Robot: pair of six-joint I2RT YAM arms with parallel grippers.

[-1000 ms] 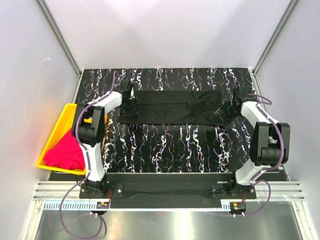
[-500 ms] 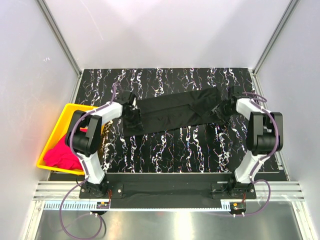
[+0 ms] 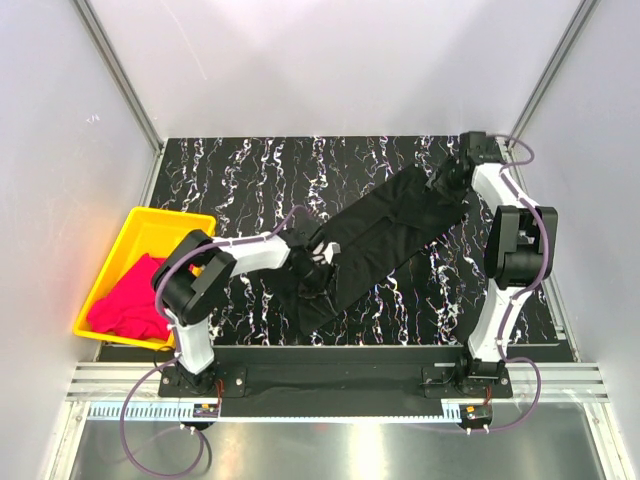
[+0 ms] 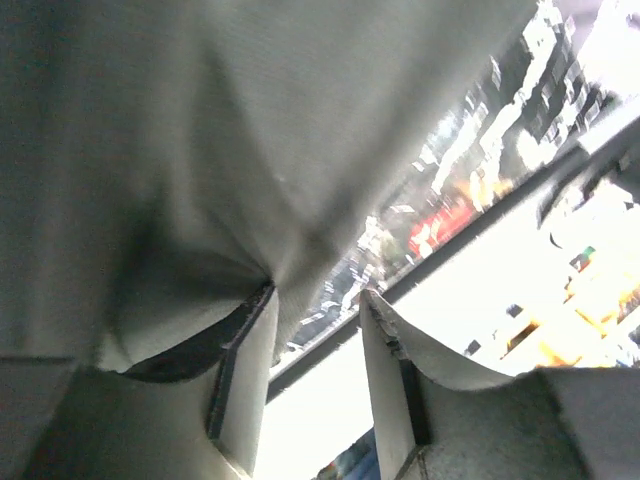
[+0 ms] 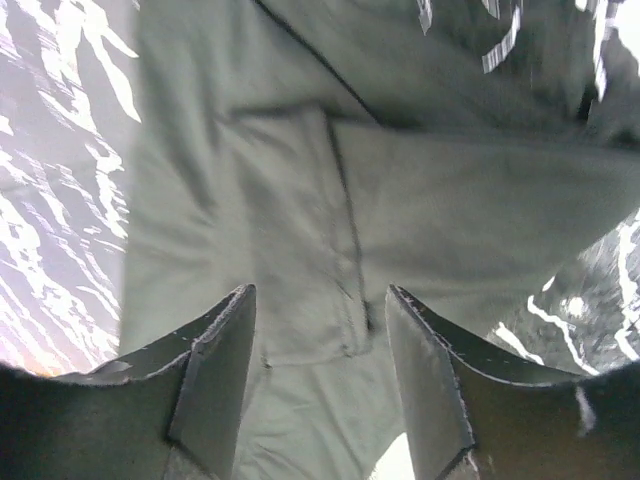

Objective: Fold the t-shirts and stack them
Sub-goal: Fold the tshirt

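The black t-shirt (image 3: 390, 225) lies stretched in a diagonal band from the near middle of the table to the far right. My left gripper (image 3: 315, 268) is at its near-left end. In the left wrist view (image 4: 318, 292) the jaws stand apart, the shirt (image 4: 200, 130) is draped over the left finger, and the gap between the fingers is empty. My right gripper (image 3: 448, 182) is at the shirt's far-right end. In the right wrist view (image 5: 318, 290) the jaws stand apart over a hemmed part of the shirt (image 5: 450, 200). The pink t-shirt (image 3: 125, 305) lies bunched in the tray.
A yellow plastic tray (image 3: 150, 215) sits at the table's left edge. The table has a black marbled top (image 3: 250, 170). White enclosure walls stand at the back and sides. A metal rail (image 3: 330, 385) runs along the near edge by the arm bases.
The black shirt swung from a level band at the back to a diagonal. My left gripper moved toward the near middle with its end. My right gripper moved toward the far right corner.
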